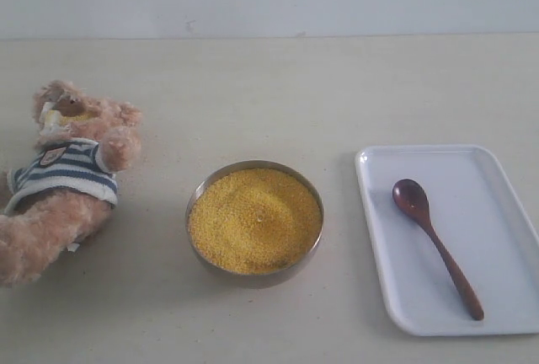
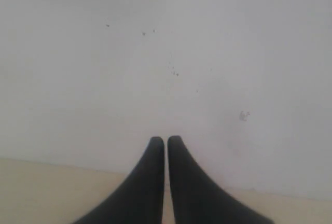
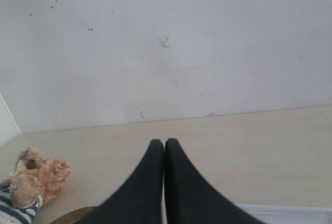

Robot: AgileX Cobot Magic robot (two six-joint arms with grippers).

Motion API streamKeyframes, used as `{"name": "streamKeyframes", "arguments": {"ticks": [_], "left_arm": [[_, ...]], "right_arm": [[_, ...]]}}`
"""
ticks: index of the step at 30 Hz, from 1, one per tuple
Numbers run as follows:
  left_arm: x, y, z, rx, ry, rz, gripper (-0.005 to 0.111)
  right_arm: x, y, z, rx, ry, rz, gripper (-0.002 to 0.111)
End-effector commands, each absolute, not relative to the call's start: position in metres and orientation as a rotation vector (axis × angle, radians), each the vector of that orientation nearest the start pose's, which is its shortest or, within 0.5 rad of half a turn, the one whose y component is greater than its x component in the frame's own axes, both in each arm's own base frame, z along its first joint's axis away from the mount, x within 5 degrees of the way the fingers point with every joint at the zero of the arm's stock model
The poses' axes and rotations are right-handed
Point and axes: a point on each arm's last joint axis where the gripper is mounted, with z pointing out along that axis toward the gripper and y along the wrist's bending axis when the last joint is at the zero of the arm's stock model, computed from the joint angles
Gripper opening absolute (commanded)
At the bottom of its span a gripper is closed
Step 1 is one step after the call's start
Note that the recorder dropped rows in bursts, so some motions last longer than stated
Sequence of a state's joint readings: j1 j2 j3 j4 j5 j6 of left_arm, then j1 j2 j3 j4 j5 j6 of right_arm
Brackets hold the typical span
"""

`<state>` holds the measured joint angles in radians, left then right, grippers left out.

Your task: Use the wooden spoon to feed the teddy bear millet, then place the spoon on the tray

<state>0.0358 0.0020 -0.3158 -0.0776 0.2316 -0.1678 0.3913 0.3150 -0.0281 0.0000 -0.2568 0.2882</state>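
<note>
Lying on the tray [image 1: 497, 204], wooden spoon [image 1: 431, 238]

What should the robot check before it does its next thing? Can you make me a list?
1. The wooden spoon is free to grab: ok, it lies alone on the tray.
2. The millet is ready: ok, it fills the metal bowl.
3. The teddy bear has its muzzle uncovered: ok, it lies left of the bowl.
4. The left claw is open for grabbing: not ok, shut and empty.
5. The right claw is open: not ok, shut and empty.
6. How far the claws are from the spoon: cannot tell, the exterior view shows neither.
</note>
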Motion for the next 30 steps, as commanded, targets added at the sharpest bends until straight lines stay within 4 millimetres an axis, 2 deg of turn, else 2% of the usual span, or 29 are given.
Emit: {"name": "streamKeyframes", "arguments": {"ticks": [1,5,8,11,30], "left_arm": [[0.044,-0.002,0.253,-0.199,1.522,-0.177,0.004],[0.053,0.002,0.212,-0.307,1.627,-0.165,0.004],[0.055,0.002,0.191,-0.331,1.705,-0.162,0.004],[0.055,0.001,0.186,-0.315,1.76,-0.153,0.004],[0.055,0.001,0.186,-0.308,1.762,-0.145,0.004]], "right_arm": [[0.078,0.032,0.223,-0.084,1.535,0.533,0.0],[0.078,0.032,0.223,-0.084,1.535,0.533,0.0],[0.078,0.032,0.223,-0.084,1.533,0.534,0.0],[0.078,0.032,0.223,-0.084,1.533,0.534,0.0],[0.078,0.032,0.223,-0.084,1.535,0.533,0.0]]}}
